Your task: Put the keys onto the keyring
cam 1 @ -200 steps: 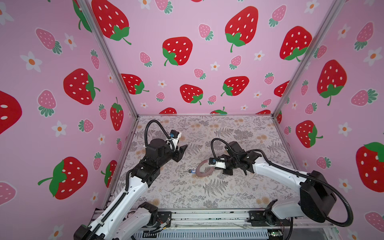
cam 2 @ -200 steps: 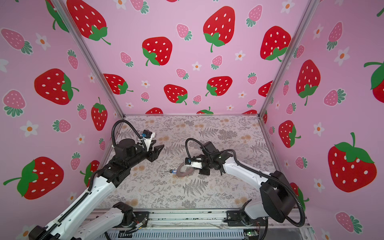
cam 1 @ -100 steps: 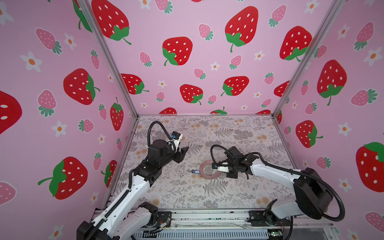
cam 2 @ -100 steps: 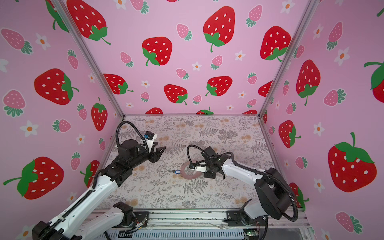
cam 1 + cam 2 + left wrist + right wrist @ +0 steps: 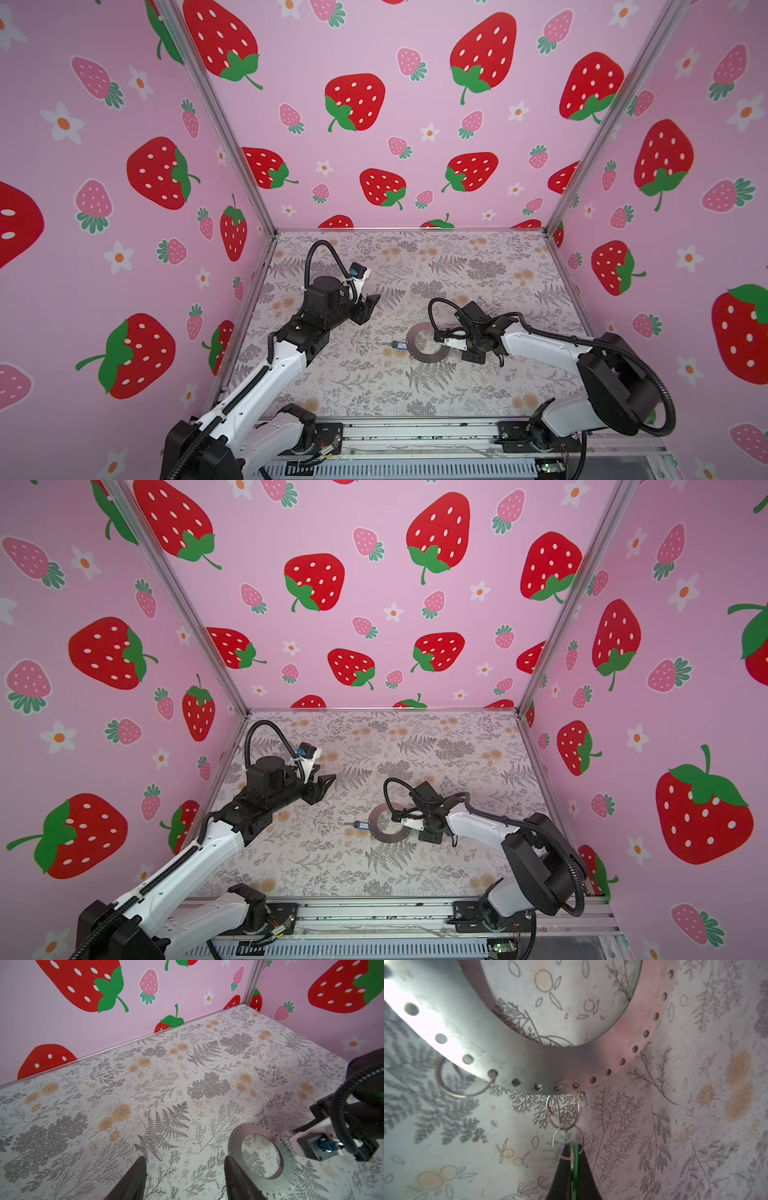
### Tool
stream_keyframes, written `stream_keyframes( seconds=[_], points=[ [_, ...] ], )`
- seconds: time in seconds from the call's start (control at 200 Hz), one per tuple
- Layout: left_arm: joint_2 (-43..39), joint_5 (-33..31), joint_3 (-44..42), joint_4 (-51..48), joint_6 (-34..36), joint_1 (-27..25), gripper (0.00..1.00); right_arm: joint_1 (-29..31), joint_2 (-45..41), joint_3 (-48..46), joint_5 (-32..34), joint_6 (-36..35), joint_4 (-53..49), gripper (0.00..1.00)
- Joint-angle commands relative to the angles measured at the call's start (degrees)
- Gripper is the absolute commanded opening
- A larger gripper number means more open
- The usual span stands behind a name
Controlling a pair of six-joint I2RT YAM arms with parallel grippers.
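Pinching the green key [image 5: 576, 1160] in our right tool [image 5: 573, 1153] just beside the keyring [image 5: 529, 1064], we hold our left tool [image 5: 185, 1162] released.

Grey keyring [image 5: 430, 358] lies flat, blue key [image 5: 400, 344] at its rim, green key [image 5: 576, 1159] ring-linked to it.

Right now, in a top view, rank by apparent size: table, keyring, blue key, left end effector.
1. table
2. keyring and left end effector: alike; the end effector is raised nearer the camera, so unranked
3. blue key

No readable text, labels, brands, numbers or signs on anything in view
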Motion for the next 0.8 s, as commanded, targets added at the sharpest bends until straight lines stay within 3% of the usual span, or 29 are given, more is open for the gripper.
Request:
stream_keyframes(
  seconds=[0.0, 0.135, 0.245, 0.355, 0.415, 0.505, 0.61, 0.67, 0.795],
  points=[
    [0.48, 0.60, 1.30, 1.48, 0.71, 0.07, 0.62, -0.39, -0.40, -1.66, 2.12, 0.13, 0.28, 0.08],
    [0.46, -0.87, 1.48, 1.36, 1.45, 0.15, 0.65, -0.85, -2.27, -2.28, 4.16, 0.52, 1.64, 0.38],
    [-0.55, -3.43, 1.08, 1.09, 2.47, 1.14, 0.69, -1.98, -6.45, -3.33, 7.51, 1.24, 3.21, 0.51],
    [-1.71, -6.84, -0.49, 1.79, 1.72, 4.53, 0.73, -4.42, -13.02, -4.65, 10.93, 2.70, 7.30, 0.75],
    [-2.17, -8.37, -2.20, 3.12, 1.11, 7.13, 0.76, -7.06, -16.92, -5.48, 12.07, 4.85, 11.72, 1.00],
    [-2.40, -12.13, -6.21, 6.70, -1.12, 11.32, 0.80, -13.01, -21.00, -6.50, 9.87, 10.25, 21.09, 0.99],
    [-0.25, -14.44, -10.84, 12.03, -3.12, 15.89, 0.90, -23.26, -21.50, -12.80, 3.26, 20.40, 40.79, 0.99],
    [1.83, -15.25, -13.27, 15.27, -4.34, 18.11, 1.00, -28.94, -18.65, -17.27, 0.05, 27.15, 53.30, 0.99],
    [6.23, -15.43, -18.78, 26.52, -5.29, 20.77, 0.99, -31.87, -8.99, -21.61, 0.94, 29.11, 72.37, 0.99]
  ],
)
